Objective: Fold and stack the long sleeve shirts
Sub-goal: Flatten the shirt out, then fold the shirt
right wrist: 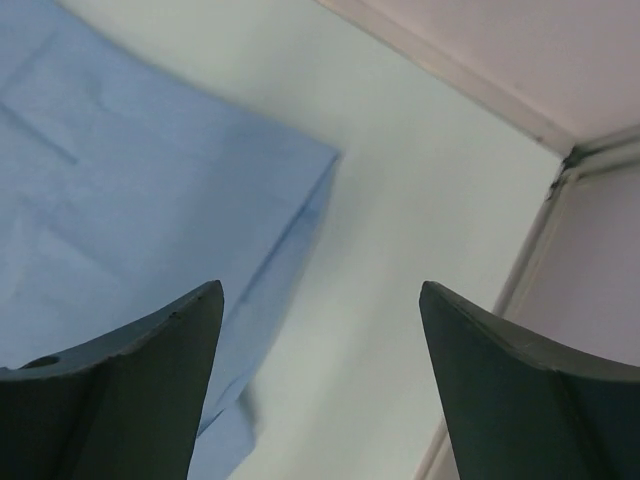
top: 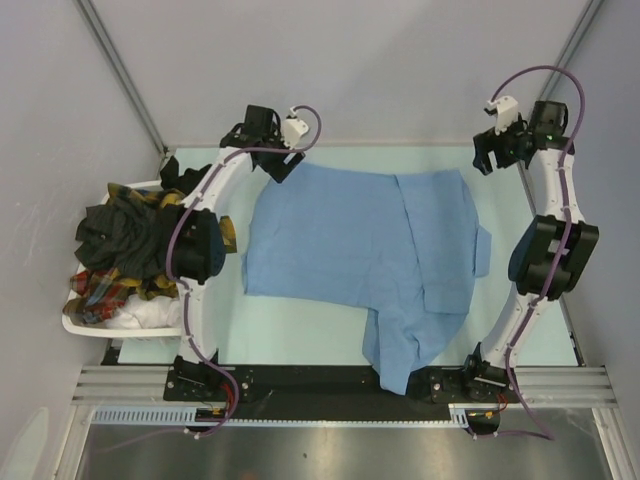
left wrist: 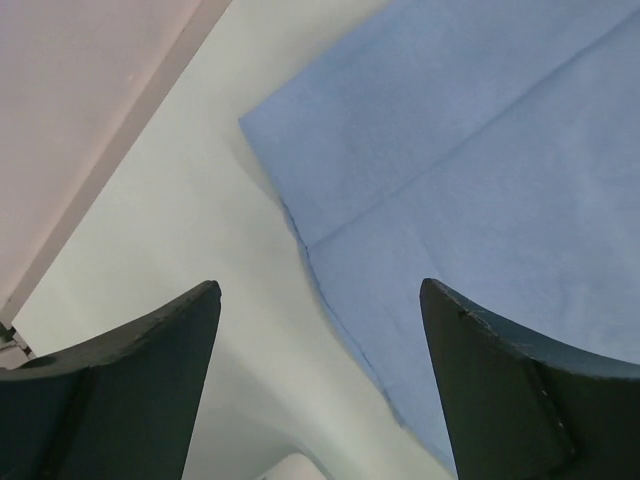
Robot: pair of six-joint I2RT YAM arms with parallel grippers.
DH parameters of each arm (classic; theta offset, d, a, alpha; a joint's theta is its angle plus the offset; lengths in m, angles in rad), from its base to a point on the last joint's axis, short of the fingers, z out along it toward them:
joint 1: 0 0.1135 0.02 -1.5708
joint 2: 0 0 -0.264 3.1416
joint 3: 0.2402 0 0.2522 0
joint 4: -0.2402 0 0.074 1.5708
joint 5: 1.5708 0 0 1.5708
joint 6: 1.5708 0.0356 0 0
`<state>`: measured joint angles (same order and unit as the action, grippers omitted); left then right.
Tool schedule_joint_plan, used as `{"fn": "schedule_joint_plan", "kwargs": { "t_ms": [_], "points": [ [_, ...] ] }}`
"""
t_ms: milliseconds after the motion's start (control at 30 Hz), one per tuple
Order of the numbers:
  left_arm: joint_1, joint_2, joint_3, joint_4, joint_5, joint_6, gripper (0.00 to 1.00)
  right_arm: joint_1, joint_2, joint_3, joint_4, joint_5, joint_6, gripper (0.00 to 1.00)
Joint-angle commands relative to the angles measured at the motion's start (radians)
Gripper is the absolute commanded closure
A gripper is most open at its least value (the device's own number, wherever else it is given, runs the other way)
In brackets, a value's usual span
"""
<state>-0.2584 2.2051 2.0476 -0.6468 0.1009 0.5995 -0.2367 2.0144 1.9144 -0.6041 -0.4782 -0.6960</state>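
Left hand [left wrist: 320,290], right hand [right wrist: 320,290] at shirt [top: 360,235] corners

1 light blue shirt [top: 340,235] lies spread flat at the middle of the table [top: 300,340], its 3 o'clock side folded back over itself, with 1 part trailing toward 6 o'clock past the near edge. At 9 o'clock at least 4 more lie crumpled in 1 heap: a dark green-black shirt [top: 115,235] on top, a yellow-black plaid shirt [top: 148,198] beneath it, a red plaid shirt [top: 95,288] toward 7 o'clock and a white one
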Motion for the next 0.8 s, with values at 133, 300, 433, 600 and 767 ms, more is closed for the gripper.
{"fn": "schedule_joint_plan", "kwargs": {
  "t_ms": [133, 300, 433, 600, 767],
  "points": [
    [0.018, -0.122, -0.134, -0.105, 0.161, -0.116, 0.15, -0.094, -0.045, -0.201, -0.212, -0.054, 0.254, 0.32],
    [0.024, -0.165, -0.217, -0.177, 0.278, -0.13, 0.16, -0.239, -0.094, -0.41, -0.192, -0.132, 0.34, 0.44],
    [0.03, -0.185, -0.306, -0.185, 0.287, -0.133, 0.17, -0.332, -0.086, -0.523, -0.154, -0.224, 0.395, 0.51],
    [0.062, -0.185, -0.368, -0.206, 0.353, -0.15, 0.18, -0.355, -0.037, -0.571, -0.105, -0.304, 0.401, 0.52],
    [0.08, -0.182, -0.383, -0.218, 0.358, -0.152, 0.18, -0.358, 0.029, -0.588, -0.076, -0.379, 0.408, 0.54]
  ]
}}
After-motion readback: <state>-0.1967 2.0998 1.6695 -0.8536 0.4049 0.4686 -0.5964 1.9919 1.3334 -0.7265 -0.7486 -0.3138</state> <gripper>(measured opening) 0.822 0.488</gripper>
